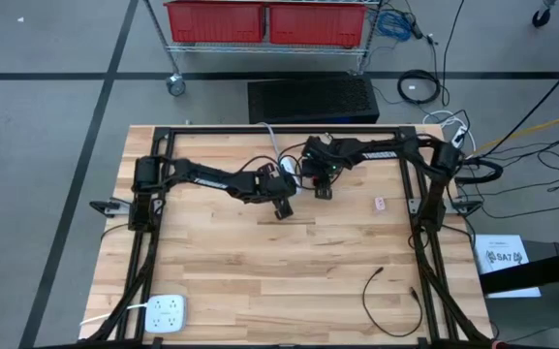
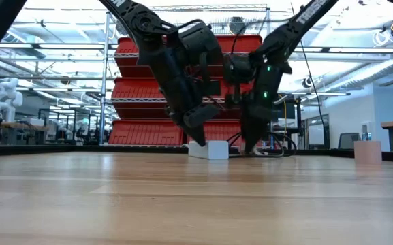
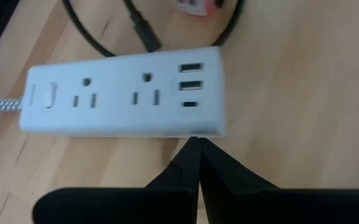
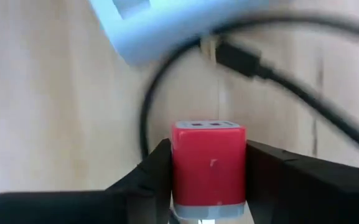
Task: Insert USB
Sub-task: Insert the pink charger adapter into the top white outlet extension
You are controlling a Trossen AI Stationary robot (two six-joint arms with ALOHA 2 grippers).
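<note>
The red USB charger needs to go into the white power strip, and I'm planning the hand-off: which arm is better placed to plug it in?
The right. Its end effector already grips the red USB charger beside the white power strip. The left end effector is shut and empty, against the strip's side.

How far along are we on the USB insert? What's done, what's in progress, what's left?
Done: the left gripper, shut and empty, sits against the white power strip. In hand: the right gripper has its fingers on either side of the red charger block, though I can't confirm a firm grip. Left: the black cable's plug lies loose on the table, and the strip's USB ports are empty.
</note>
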